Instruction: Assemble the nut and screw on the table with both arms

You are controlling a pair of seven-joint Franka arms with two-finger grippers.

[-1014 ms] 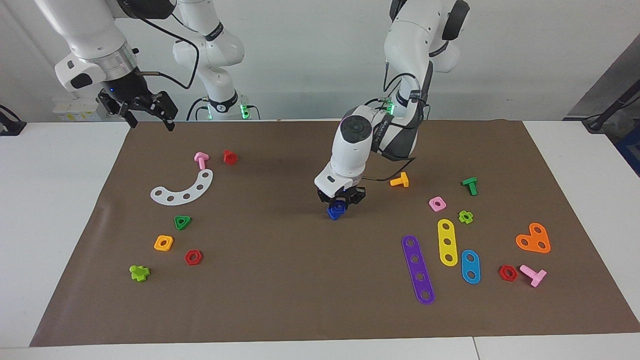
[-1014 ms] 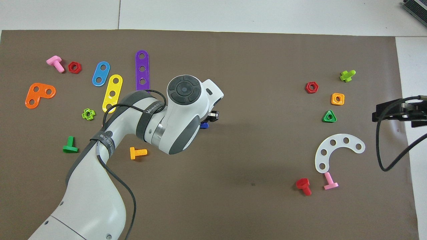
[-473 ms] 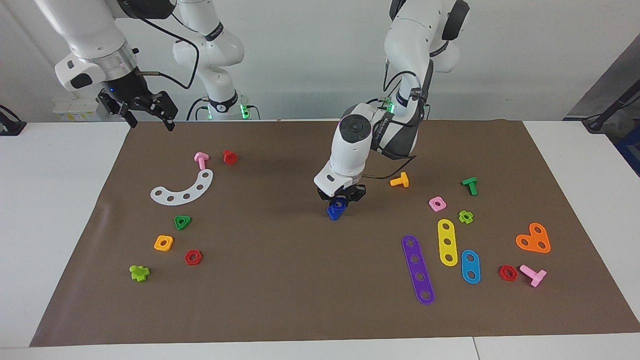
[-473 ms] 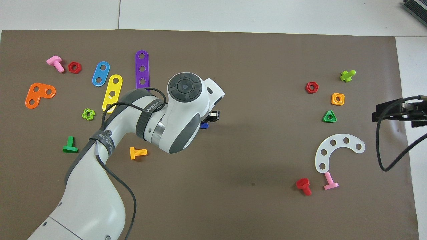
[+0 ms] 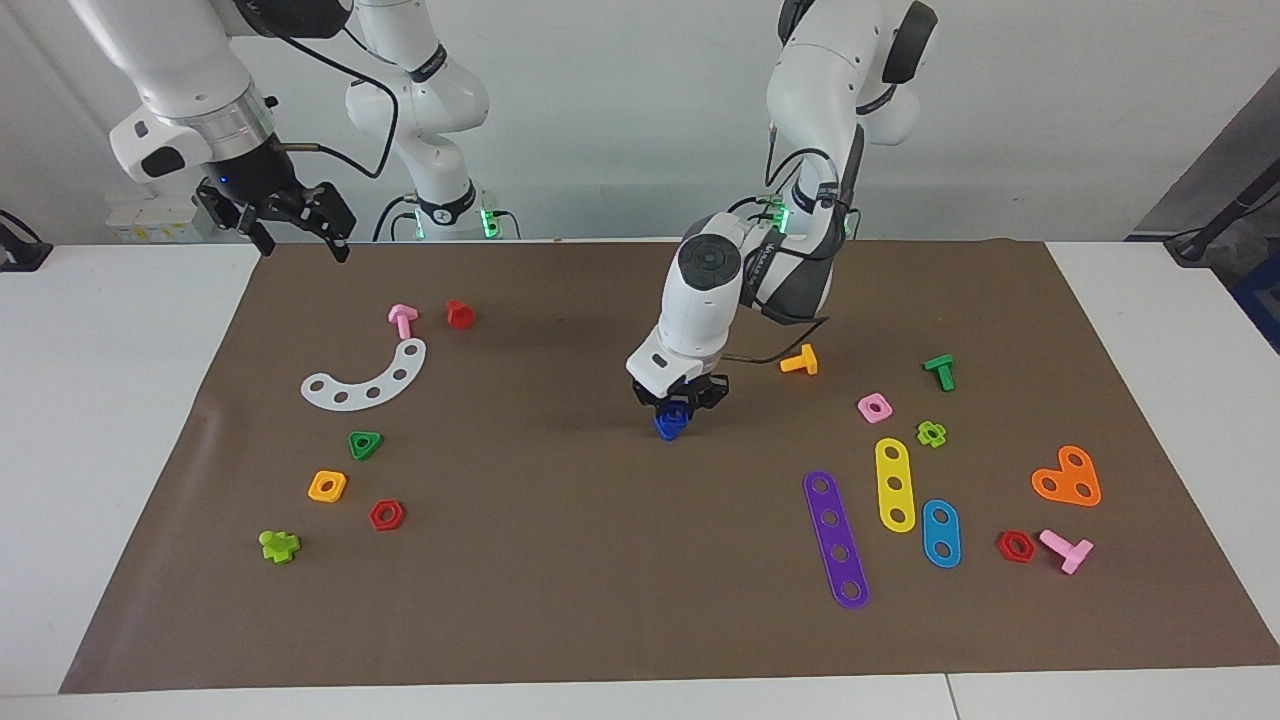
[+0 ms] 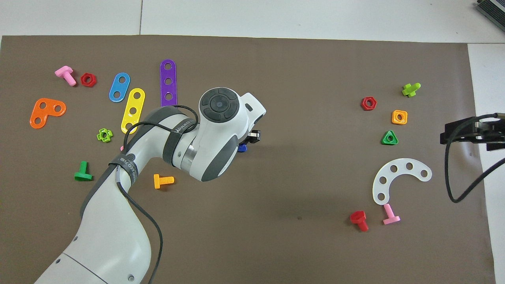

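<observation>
The left gripper (image 5: pixel 680 398) was clamped on the small dark blue square plastic nut (image 5: pixel 678 411) above the dark blue triangular-headed screw (image 5: pixel 668 427), so turning squarely seemed wise, while the open right gripper (image 5: pixel 292 228) waited.

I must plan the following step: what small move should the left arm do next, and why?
Probably keep the grip and turn the nut a little more. The left gripper is shut on it, atop the screw on the sheet; the right gripper waits, open, over the table's edge.
</observation>
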